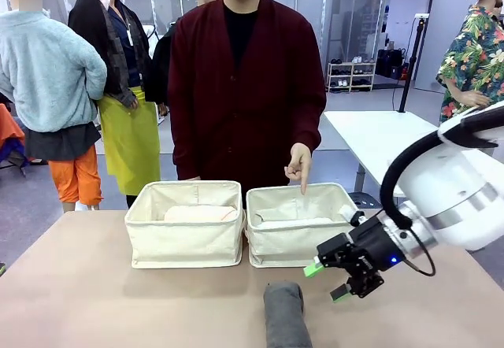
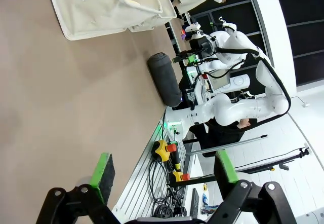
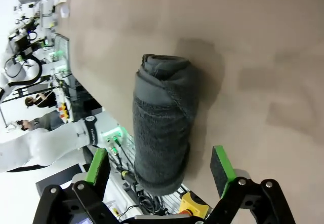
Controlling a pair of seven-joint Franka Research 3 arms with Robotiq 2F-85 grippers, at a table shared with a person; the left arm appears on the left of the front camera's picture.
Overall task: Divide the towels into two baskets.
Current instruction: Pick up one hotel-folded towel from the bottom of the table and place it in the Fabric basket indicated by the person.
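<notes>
My right gripper [image 1: 329, 279], fingers spread and empty, hovers at the dark grey towel's [image 1: 285, 315] two o'clock; an off-centre grasp could unroll it.

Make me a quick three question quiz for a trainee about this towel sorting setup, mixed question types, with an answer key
1. True or false: the dark grey towel already lies inside a basket.
2. Multiple choice: the person's hand points a finger down at which thing? A) the left basket B) the right basket C) the grey towel
3. Fill in: the right gripper is ____ (open or shut) beside the grey towel.

Key:
1. False. It lies on the table, in front of the baskets.
2. B. The finger hangs over the right basket's far rim.
3. Open. In the right wrist view the green pads stand apart with the towel between them, not gripped.
</notes>
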